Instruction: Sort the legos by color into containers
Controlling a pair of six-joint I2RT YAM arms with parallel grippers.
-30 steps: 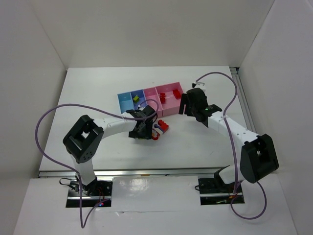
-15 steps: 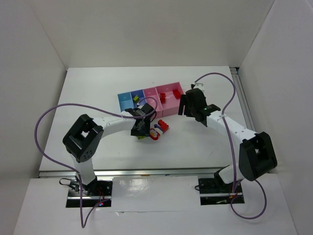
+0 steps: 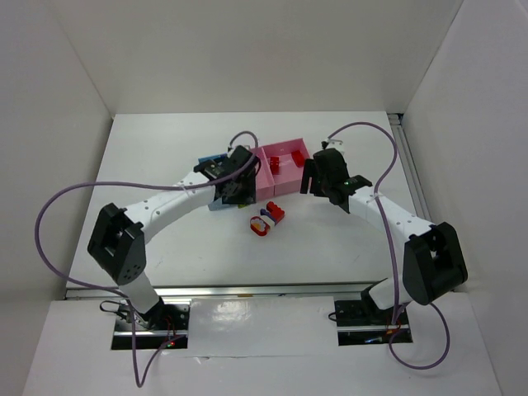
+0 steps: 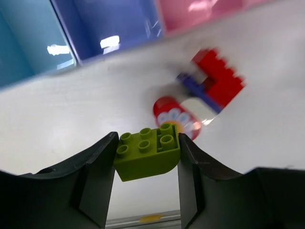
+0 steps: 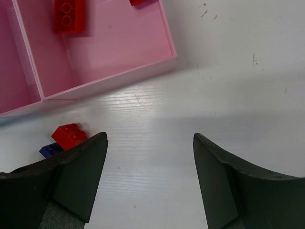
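— What is the left arm doing?

— The left jaws are clamped on a yellow-green brick, one finger pressed to each side and the studs facing up. The brick is lifted off the counter.

— Where does it hang?

— Seen from above, it hangs over the near edge of the blue end of the tray row and hides much of it. The wrist camera looks past the brick to the light blue tray. The darker blue tray is joined on its right, and then comes a pink tray.

— Anything inside those?

— I cannot tell; only patches of their floors show.

— What lies loose?

— A small cluster sits on the counter, right of the held brick and nearer the arms than the trays. It is a rounded red-and-white brick, a blue brick and a loose red brick, all touching and blurred in the wrist view.

— And the right end of the row?

— The big pink tray holds a long red brick by its left wall. A second red brick is cut off by the picture's top edge.

— The right arm?

— The right jaws stand apart with nothing between them. They are above bare counter, just on the near side of the big pink tray's corner.
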